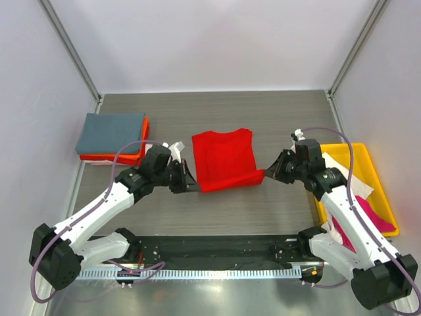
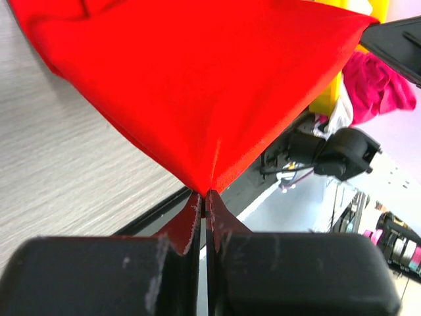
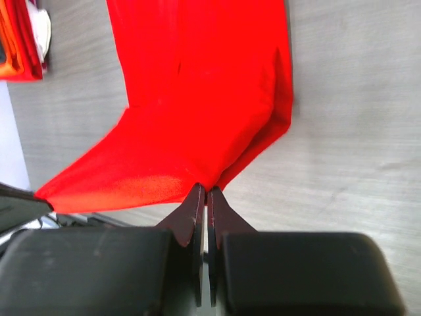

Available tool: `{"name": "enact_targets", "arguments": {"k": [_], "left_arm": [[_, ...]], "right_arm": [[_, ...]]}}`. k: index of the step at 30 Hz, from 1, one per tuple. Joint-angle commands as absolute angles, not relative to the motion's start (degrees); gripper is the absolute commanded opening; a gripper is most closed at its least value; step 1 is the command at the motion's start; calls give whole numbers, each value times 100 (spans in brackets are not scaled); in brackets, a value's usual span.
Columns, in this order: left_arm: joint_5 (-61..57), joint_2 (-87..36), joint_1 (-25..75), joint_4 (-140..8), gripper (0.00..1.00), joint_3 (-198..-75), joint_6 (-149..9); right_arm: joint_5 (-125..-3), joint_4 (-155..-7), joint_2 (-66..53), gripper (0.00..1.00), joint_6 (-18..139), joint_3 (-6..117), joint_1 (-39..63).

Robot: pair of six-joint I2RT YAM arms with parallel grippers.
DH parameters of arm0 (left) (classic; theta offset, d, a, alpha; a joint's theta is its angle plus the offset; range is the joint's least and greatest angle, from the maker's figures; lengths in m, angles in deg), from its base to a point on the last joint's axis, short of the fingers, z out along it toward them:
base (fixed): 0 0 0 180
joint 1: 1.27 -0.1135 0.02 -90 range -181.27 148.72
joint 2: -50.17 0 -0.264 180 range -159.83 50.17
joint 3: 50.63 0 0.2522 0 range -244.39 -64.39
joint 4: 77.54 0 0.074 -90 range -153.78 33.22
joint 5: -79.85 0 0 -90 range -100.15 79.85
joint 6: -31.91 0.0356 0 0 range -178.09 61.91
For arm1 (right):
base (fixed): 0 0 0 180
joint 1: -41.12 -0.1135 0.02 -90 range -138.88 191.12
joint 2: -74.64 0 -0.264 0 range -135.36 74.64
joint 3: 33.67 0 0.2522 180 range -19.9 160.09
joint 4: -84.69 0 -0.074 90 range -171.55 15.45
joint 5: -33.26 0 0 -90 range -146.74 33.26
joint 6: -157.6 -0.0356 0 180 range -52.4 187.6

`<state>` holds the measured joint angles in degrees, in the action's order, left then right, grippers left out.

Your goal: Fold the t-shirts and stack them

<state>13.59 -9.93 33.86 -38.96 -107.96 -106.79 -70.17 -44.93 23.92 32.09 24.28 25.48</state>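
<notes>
Several are lying stacked at left (grey-blue shirt on top); left gripper and right gripper are pinching near corners of the red shirt mid-table; pink shirt and white shirt are waiting.

Three eyes on my bench: one high and wide, two riding close on my wrists.

My top camera sits above and behind my arm bases and looks down and forward over the whole table to the back wall. My left wrist camera sits just behind the left gripper, low over the tabletop, facing across toward the yellow tray. My right wrist camera looks steeply down past the right gripper and faces left, with the folded stack in its top corner. All three share the red t-shirt, which fills a good part of both wrist views.
</notes>
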Motion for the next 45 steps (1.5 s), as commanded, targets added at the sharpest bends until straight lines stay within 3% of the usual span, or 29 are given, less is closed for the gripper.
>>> {"name": "enact_targets", "arguments": {"k": [1, 16, 23, 45], "left_arm": [[1156, -1170, 3362, -3750, 0, -11290, -10669], [1095, -2568, 2527, -4127, 0, -12151, -10379], [980, -3446, 2334, -4189, 0, -12801, -10238], [910, -5318, 1622, -4110, 0, -14331, -10168]], "right_arm": [[-6510, -4657, 2025, 1, 3481, 3010, 2556], [-6026, -5473, -41, 1, 3859, 4249, 2600], [-6245, -5632, -1366, 1, 4018, 5021, 2758], [-6931, -5905, -3873, 1, 3904, 7334, 3119]]}}
